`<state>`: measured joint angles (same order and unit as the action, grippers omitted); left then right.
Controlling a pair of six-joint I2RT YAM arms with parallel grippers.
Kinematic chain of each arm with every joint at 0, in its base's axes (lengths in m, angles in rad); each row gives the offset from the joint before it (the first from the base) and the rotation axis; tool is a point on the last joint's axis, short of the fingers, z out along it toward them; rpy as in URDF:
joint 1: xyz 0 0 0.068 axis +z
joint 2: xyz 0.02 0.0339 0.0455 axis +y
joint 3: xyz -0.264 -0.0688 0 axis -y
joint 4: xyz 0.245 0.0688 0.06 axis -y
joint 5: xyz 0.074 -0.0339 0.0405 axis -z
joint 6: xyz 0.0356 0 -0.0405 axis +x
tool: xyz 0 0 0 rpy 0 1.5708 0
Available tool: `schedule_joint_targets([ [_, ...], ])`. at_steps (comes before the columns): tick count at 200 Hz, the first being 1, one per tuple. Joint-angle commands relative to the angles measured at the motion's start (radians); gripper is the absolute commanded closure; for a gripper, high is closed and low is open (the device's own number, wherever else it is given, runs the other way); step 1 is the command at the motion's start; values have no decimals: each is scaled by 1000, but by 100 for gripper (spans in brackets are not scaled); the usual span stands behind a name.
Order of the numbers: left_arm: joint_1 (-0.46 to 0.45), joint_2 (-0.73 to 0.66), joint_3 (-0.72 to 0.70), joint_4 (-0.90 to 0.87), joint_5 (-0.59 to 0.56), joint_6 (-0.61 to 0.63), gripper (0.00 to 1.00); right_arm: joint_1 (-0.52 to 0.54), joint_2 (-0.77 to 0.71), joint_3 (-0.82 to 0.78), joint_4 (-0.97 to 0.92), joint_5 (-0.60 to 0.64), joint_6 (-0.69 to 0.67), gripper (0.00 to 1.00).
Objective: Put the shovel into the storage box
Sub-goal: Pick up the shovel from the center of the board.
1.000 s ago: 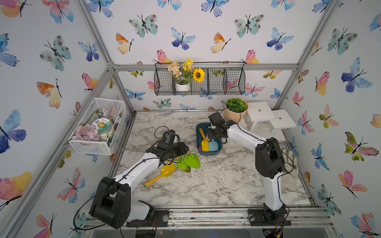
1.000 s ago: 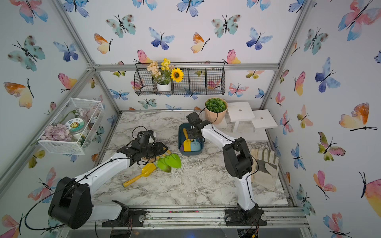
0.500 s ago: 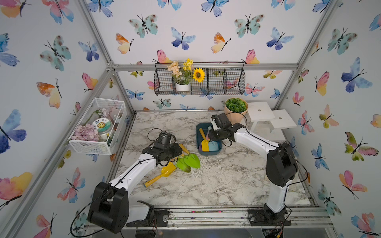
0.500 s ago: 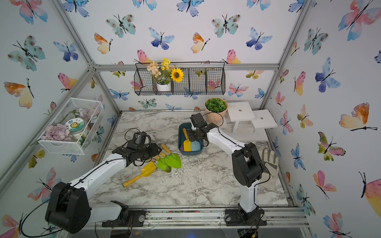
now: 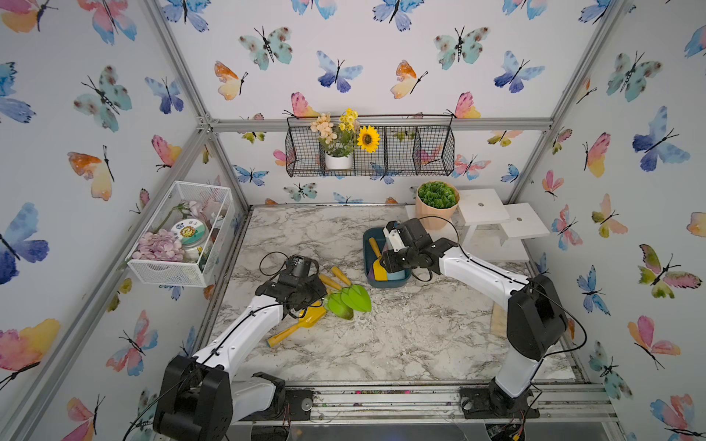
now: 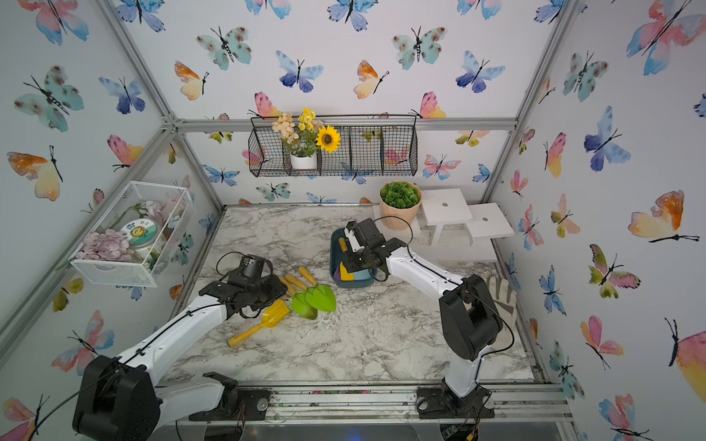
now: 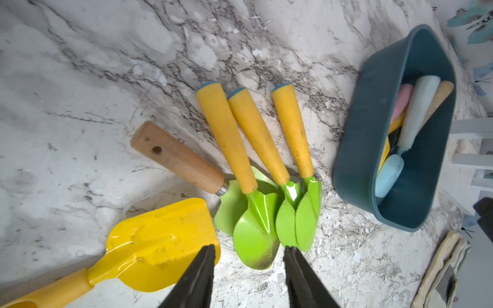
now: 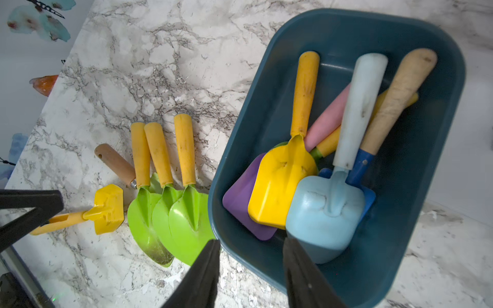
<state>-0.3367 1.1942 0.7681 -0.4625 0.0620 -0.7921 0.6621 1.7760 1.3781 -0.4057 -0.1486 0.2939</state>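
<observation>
Since a second ago my left hand (image 7: pixel 249 248) has drawn back from the green blades, and my right elbow has swung out wide while my right hand (image 8: pixel 250 240) stays over the storage box (image 8: pixel 426 213). Both hands are spread with nothing between the fingers.

The only writing I find rings a smiling sunflower on the jar lid (image 5: pixel 188 233) in the white mesh basket (image 5: pixel 168 273), too small to read.

The storage box is smooth dark teal plastic with rounded corners, and stands on the marble-patterned bench (image 5: pixel 382 343). Inside it, overlapping, lie a glossy yellow shovel (image 8: pixel 282 186), a matte pale blue shovel (image 8: pixel 325 213), a flat purple blade (image 8: pixel 240 202), a pink handle (image 8: pixel 328 120) and a scuffed wooden handle (image 8: pixel 400 90) on a blue neck.

Out on the bench, a square yellow plastic shovel (image 7: pixel 160 240) lies just beside my left hand. Next to it lie three green shovels (image 7: pixel 256 232), pointed, with blue-capped yellow grips, overlapping a fourth with a brown wooden handle (image 7: pixel 176 157), drilled through and ending in a metal collar
</observation>
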Motion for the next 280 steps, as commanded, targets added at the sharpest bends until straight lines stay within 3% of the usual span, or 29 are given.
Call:
schedule_joint_targets([
  [1, 8, -33, -17, -44, -57, -62, 52, 7, -42, -30, 37, -65, -22, 55],
  [43, 33, -49, -39, -98, -96, -155, 51, 40, -70, -72, 55, -156, -81, 55],
  [77, 79, -74, -100, -117, -107, -266, 49, 102, -76, -83, 36, -120, -131, 53],
  [170, 115, -136, -218, -138, -134, -521, 41, 104, -87, -122, 64, -134, -120, 53],
  [214, 118, -184, -225, -208, -217, -604, 29, 104, -72, -119, 72, -140, -116, 53],
  [280, 192, -159, -264, -139, -140, -657, 34, 104, -69, -122, 77, -117, -109, 53],
])
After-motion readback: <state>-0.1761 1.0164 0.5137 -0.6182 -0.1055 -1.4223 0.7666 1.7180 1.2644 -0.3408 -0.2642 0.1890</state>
